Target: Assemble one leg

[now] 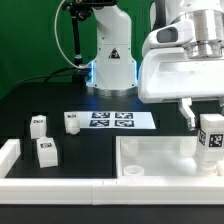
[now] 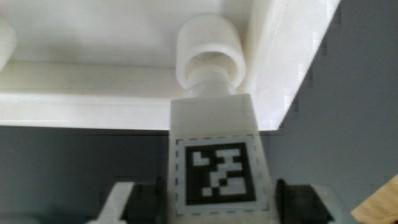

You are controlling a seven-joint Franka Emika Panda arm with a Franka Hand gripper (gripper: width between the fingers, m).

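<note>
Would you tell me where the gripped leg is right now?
The leg is on the exterior view's right, held upright in the claw over the panel's right end.

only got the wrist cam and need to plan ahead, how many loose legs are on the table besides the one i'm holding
Observer: Three loose legs sit on the table toward the exterior view's left, well apart from the held leg in the gripper.
Operator: where am i over the panel
Observer: The held leg is upright at the panel's end on the exterior view's right.
Operator: where's the marker board
Observer: The marker board lies just beyond the panel's far rim, with one loose leg beside its end on the exterior view's left.
</note>
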